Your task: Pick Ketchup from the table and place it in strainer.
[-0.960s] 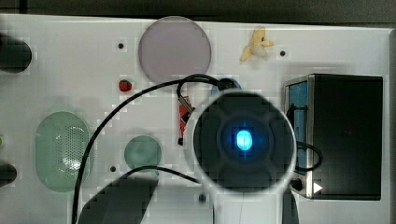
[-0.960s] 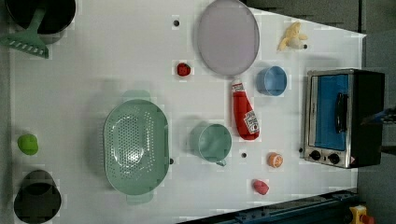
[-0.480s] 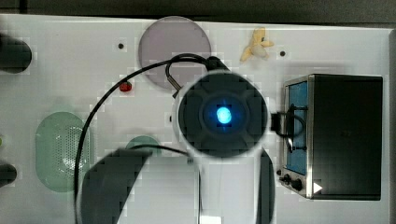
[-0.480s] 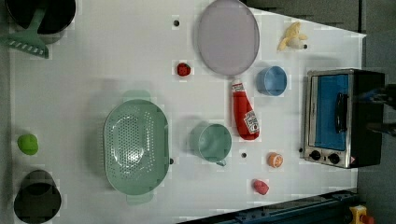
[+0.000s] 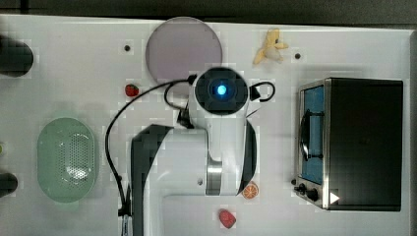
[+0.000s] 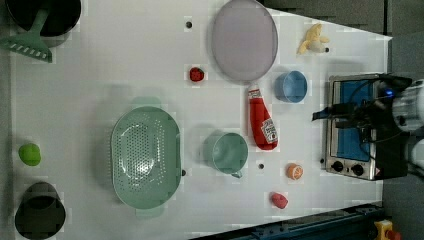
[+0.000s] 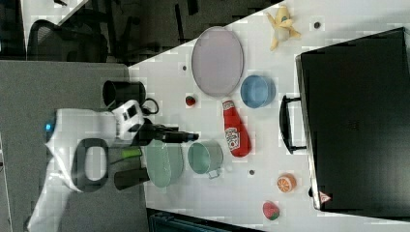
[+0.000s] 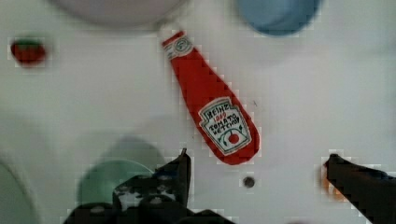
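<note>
Tool (image 8: 257, 168) hung spread wide, empty, above the Ketchup (image 8: 210, 100), which lay flat on the table (image 6: 100, 75) beside the green mug (image 6: 227, 152). Looked light, soft fabric; the narrower mid-body seemed the best grip.

Left view | Ketchup (image 6: 261, 121) lies flat on my table (image 6: 100, 75), cap toward the plate (image 6: 244, 39) | mug (image 6: 227, 153) just to its left | strainer (image 6: 145, 157) left of the mug | bowl (image 6: 291, 86) right of the cap | oven (image 6: 352, 127) far right.
</note>
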